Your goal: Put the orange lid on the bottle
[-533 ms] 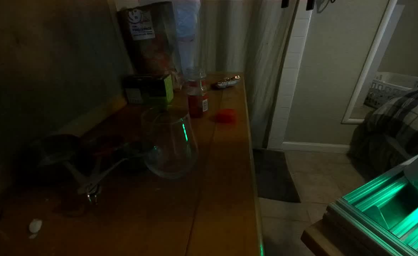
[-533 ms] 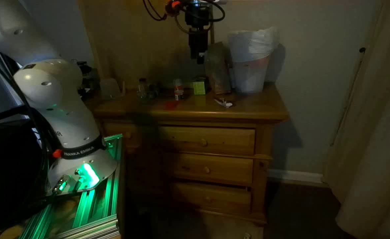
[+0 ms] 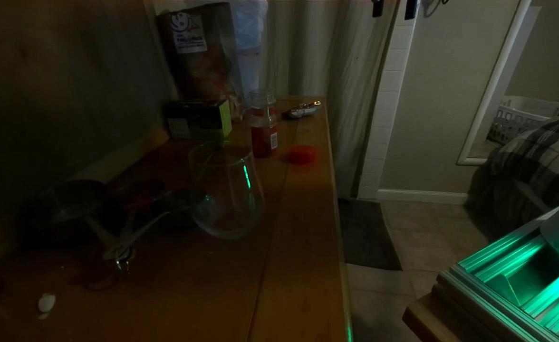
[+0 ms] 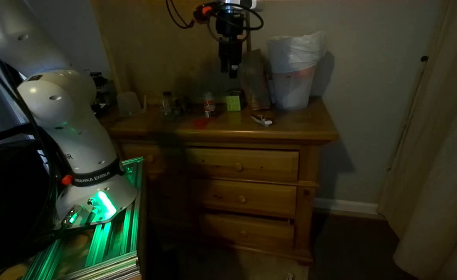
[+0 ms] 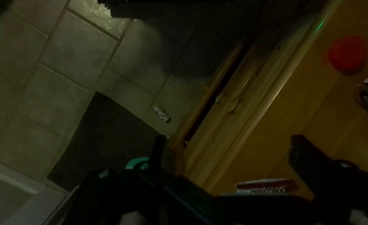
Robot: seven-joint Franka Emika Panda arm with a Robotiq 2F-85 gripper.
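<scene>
The gripper hangs above the wooden dresser, its fingers spread apart with nothing held, so the step in hand looks like the approach to the orange lid. The next move likely calls for shifting over the lid, lowering, and pinching its curved sides. In an exterior view, a rounded, thin-walled glass vessel stands nearer than the lid, a low, smooth red-orange disc lying on the dresser between its front edge and the upright bottle, touching neither. The slim bottle is see-through above a reddish lower part, its neck bare. Farther back come a green-ended carton and a tall, creased paper bag.
</scene>
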